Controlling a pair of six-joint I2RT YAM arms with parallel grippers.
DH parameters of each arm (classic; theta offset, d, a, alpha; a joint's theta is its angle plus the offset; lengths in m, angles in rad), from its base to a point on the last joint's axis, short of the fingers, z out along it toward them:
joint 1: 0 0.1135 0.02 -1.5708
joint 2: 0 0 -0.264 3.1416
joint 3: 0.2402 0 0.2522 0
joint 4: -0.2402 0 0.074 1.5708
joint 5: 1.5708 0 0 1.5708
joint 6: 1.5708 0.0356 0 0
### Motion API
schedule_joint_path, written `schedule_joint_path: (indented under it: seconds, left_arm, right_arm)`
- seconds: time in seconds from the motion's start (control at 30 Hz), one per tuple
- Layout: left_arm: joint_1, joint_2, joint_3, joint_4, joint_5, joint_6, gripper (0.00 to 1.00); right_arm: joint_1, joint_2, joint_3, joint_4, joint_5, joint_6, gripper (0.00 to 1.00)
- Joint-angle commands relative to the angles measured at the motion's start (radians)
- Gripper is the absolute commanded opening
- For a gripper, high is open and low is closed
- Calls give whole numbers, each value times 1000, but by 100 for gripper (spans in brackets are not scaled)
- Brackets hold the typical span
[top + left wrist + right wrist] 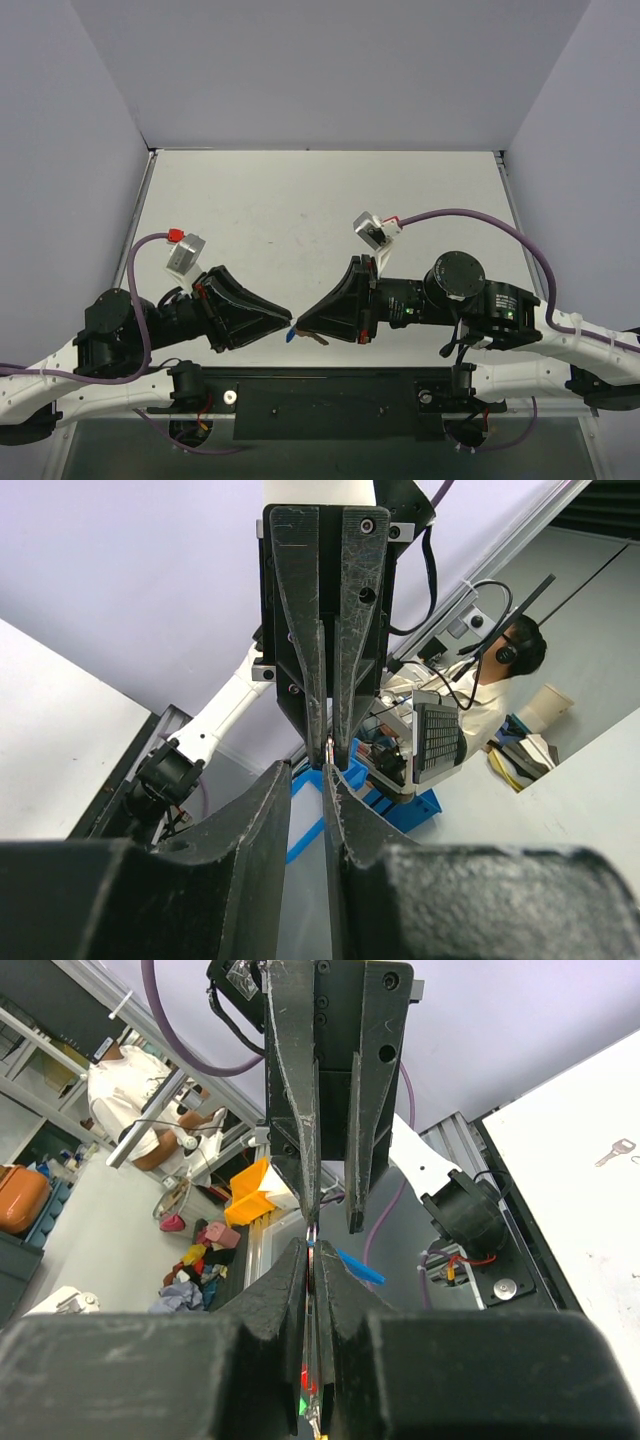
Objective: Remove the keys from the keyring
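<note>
Both grippers meet tip to tip above the table's near edge. My right gripper is shut on a thin metal piece seen edge-on between its pads, apparently the key. The keyring's blue tag sticks out beside the tips, and its thin ring rises from them. My left gripper stands with its jaws a narrow gap apart. One fingertip is at the ring and the other is clear of it.
A small loose silver key lies on the white table off to one side. The black mounting bar runs along the near edge below the grippers. Grey walls enclose the table on three sides.
</note>
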Motion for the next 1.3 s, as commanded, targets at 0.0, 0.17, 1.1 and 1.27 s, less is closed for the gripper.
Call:
schedule_joint_path:
  seconds: [0.0,0.17,1.1,1.27]
  left_arm:
    - [-3,5,9,58,15,-7,29]
    - [-3,12,6,69,22,-7,28]
    - [-3,-14,6,79,18,-1,32]
    - [-3,-28,4,73,7,-1,32]
  right_arm:
    - [9,5,4,74,-3,-2,0]
    - [9,11,10,73,-2,-3,0]
    - [9,19,9,27,52,-11,0]
    - [9,19,6,27,61,-10,0]
